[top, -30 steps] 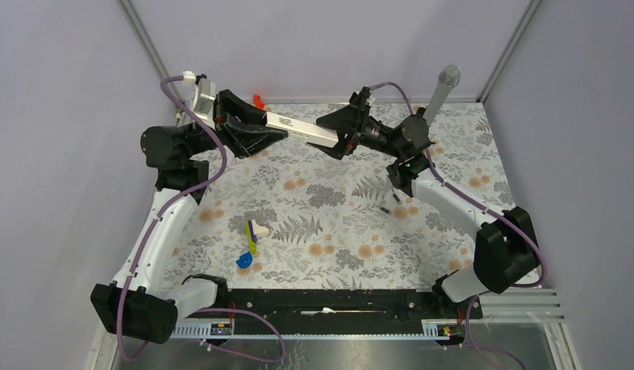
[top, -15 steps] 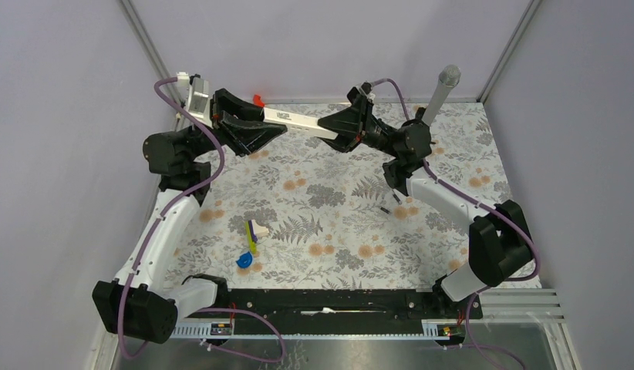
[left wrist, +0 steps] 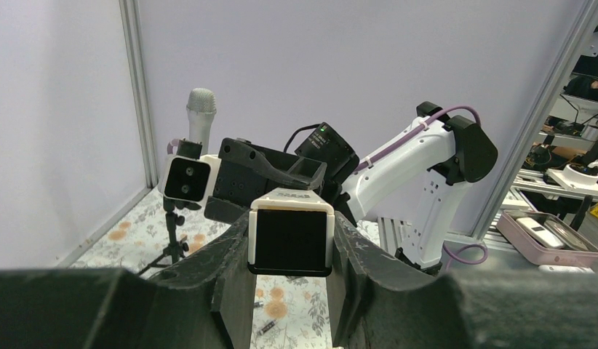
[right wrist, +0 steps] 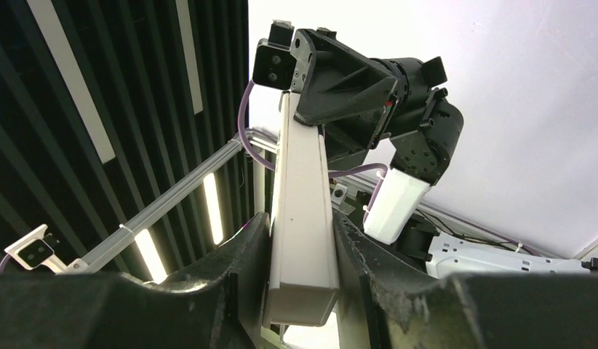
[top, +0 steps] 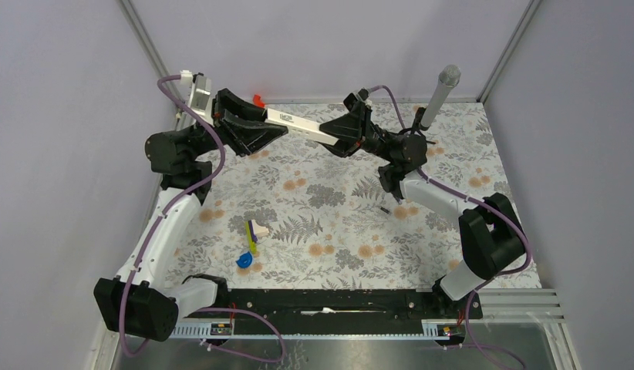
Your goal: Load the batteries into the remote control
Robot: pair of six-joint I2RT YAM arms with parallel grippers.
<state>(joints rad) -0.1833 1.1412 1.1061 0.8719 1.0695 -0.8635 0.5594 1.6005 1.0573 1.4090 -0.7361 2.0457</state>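
The remote control, a slim white bar, hangs in the air over the back of the table, held at both ends. My left gripper is shut on its left end, where the left wrist view shows the remote control end-on with a dark face between the fingers. My right gripper is shut on the other end, and the right wrist view shows the white remote control squeezed between both pads. One battery lies on the cloth under the right arm. In the left wrist view two batteries show on the cloth.
A grey microphone stands on a small tripod at the back right. A yellow-white-blue toy cluster lies near the front left. A small red object sits at the back edge. A black rail runs along the near edge.
The right gripper has closed on the remote's right end. The right arm has shifted a little to the left and the remote has moved slightly with it.
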